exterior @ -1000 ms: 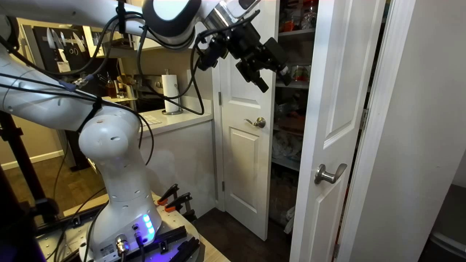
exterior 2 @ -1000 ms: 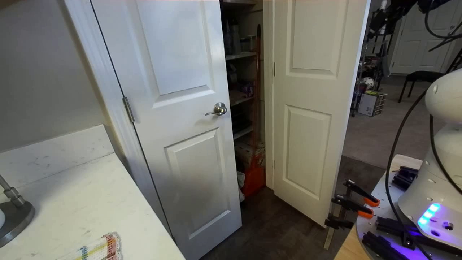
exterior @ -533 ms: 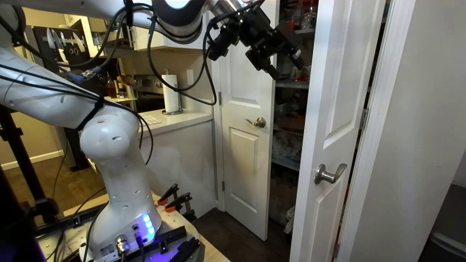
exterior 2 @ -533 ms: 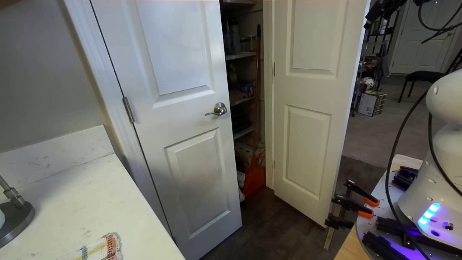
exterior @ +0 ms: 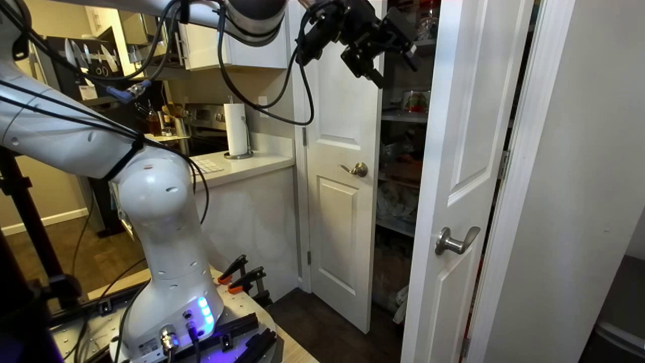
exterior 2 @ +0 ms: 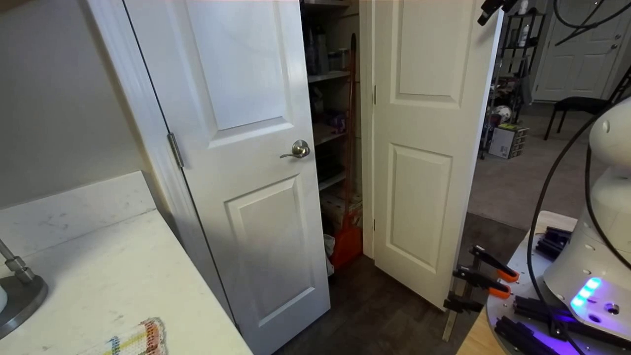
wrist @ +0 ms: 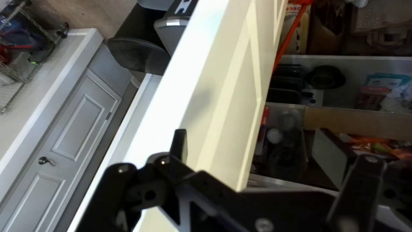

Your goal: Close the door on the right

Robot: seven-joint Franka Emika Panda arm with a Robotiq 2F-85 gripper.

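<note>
Fingers [wrist: 330, 159] spread, a black gripper [exterior: 395, 72] hovers near a panelled white door [exterior: 468, 151], ajar, its silver lever [exterior: 456, 244] curved.

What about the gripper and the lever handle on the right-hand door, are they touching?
Apart. In an exterior view, the lever handle sits well below the gripper, with part of the right-hand door showing between them.

Both exterior views show the door [exterior: 466, 166], frame right, from opposite sides; the wrist view looks closely past the gripper [wrist: 256, 148].
</note>
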